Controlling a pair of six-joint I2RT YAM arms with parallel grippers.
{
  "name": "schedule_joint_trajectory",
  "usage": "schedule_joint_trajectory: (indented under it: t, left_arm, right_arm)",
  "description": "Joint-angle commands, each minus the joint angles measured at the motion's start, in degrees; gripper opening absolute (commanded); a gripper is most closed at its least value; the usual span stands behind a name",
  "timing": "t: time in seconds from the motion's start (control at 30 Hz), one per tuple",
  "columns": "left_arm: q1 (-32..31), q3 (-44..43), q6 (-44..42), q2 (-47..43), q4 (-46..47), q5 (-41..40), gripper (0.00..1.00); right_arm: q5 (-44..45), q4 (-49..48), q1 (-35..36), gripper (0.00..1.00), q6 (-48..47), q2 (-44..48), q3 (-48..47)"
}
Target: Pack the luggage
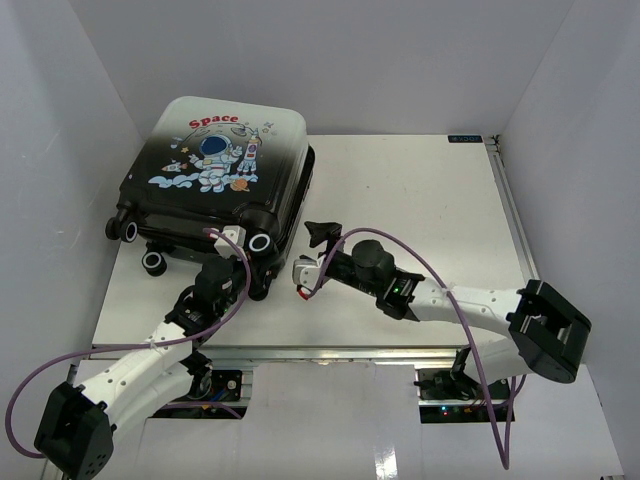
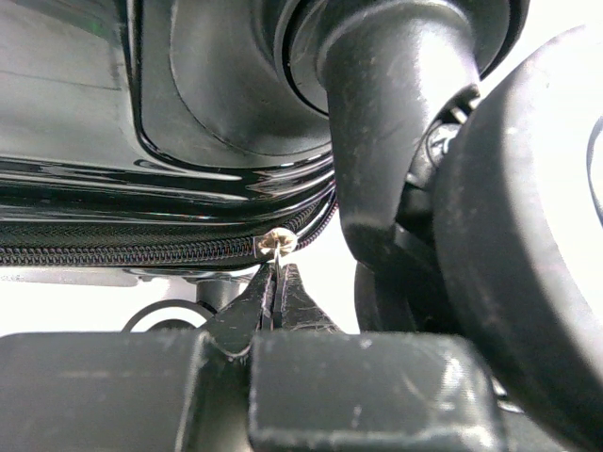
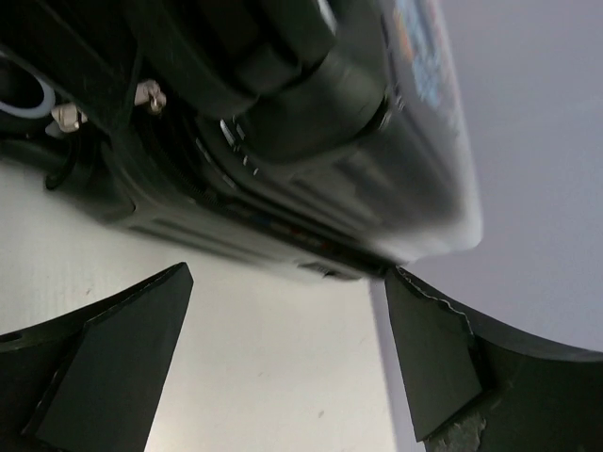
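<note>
Glossy black-to-white hard-shell suitcase (image 1: 215,150), printed with a cartoon astronaut and the red word "Space", lies closed and flat at the far left of the white table (image 1: 420,200). The left gripper (image 2: 276,282) is clenched, its tapered tips meeting at the small silvery zipper pull (image 2: 280,243) on the ribbed black rim; whether they pinch it I cannot tell. The right gripper (image 3: 287,278) is released, its 2 matte wedge fingers spread wide beside the shell.

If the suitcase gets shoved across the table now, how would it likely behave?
Lying print-up with wheels at its near end, the luggage probably slides rather than rolls or tips. Its glossy shell looks stiff and likely slippery to grip.
</note>
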State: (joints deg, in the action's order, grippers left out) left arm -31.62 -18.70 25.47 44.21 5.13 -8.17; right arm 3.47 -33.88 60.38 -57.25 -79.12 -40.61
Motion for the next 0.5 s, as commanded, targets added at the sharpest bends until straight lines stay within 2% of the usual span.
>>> schedule_joint_trajectory:
  t: [0.0,0.13,0.3,0.47]
  left_arm:
    - [2.35,-4.87,-2.13,-1.65,11.51,-9.62,0.00]
    - [2.35,-4.45,-2.09,-1.86,11.68,-9.52,0.00]
    - [2.35,-4.13,-2.09,-2.67,11.58,-9.50,0.00]
    - [2.35,-3.76,-2.16,-2.82,11.79,-9.77,0.00]
  right_arm:
    - [-11.53,-1.39,-0.17,0.89,-11.12,1.83,-3.80]
    - [-16.20,0.22,-0.16,0.88,-13.80,1.43,-5.86]
    - [-20.18,8.35,0.10,0.86,-16.95,-2.74,-12.14]
    - [-21.37,8.23,0.84,0.87,-18.26,-4.42,-13.22]
